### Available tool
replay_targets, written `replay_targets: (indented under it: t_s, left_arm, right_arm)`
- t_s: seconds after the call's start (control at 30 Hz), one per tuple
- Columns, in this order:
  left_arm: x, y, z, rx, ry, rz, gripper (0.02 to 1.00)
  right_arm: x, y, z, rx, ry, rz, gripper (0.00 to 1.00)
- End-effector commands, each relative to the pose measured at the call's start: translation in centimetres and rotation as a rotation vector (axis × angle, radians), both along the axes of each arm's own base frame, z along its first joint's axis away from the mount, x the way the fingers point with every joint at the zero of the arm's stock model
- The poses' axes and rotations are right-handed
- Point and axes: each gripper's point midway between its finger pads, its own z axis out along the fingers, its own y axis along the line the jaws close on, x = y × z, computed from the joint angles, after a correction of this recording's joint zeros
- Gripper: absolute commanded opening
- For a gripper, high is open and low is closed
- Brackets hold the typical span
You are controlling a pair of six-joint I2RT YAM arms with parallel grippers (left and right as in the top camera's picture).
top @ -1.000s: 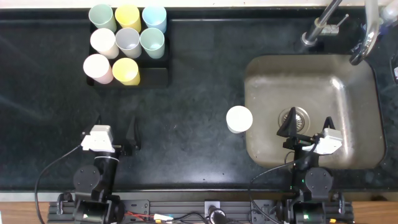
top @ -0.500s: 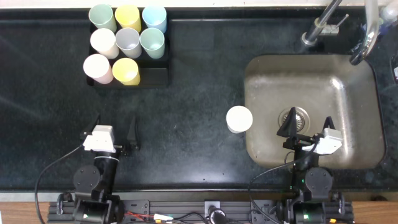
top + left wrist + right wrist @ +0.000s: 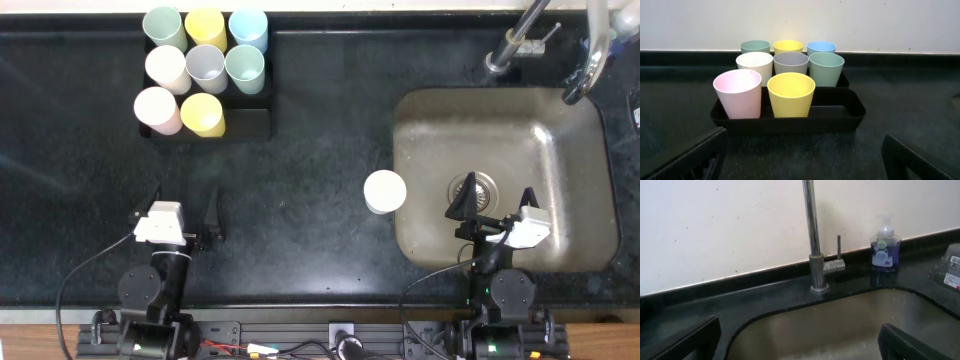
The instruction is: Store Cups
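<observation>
A dark, speckled countertop (image 3: 300, 150) runs the whole width of the scene, with a plain pale wall (image 3: 800, 20) rising behind it. At the far left of the counter, near the wall, sits a black tray (image 3: 250, 122) holding eight cups (image 3: 206, 65) standing upright in rows: green, yellow and blue at the back, then cream, grey and green, with a pink and a yellow one in the row nearest the arms. The tray's corner beside that yellow cup is bare.

Closer in, well apart from the tray, the left gripper (image 3: 186, 208) hangs over bare counter with its fingers spread wide and nothing between them. Its wrist view faces the tray head-on.

Toward the middle, a lone white cup (image 3: 385, 190) stands on the countertop just beside the left rim of a stainless sink (image 3: 420, 120), apart from both grippers.

The sink is set into the right part of the counter, with a round drain (image 3: 468, 185) in its floor. The right gripper (image 3: 492, 203) is over the basin near the drain, its fingers likewise apart and holding nothing. Behind the sink a chrome faucet (image 3: 812, 235) rises from the counter by the wall, and to its right a purple soap bottle (image 3: 885, 247) with a pump top stands on the ledge.
</observation>
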Motion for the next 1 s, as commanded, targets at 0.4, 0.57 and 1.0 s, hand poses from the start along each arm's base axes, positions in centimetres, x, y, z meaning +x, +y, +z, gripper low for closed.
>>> replay_targets:
  t_s: [0.4, 0.57, 1.0]
  left_arm:
    - [-0.04, -0.10, 0.01, 0.020, -0.007, -0.009, 1.000]
    - [-0.04, -0.10, 0.01, 0.021, -0.007, -0.009, 1.000]
    - [-0.03, -0.10, 0.02, 0.020, -0.008, -0.009, 1.000]
  right_arm:
    - [0.00, -0.12, -0.27, -0.006, -0.002, -0.004, 0.998]
    - [0.00, -0.09, -0.26, -0.006, -0.003, -0.003, 0.998]
    - [0.07, 0.46, 0.15, -0.007, -0.015, 0.029, 0.998]
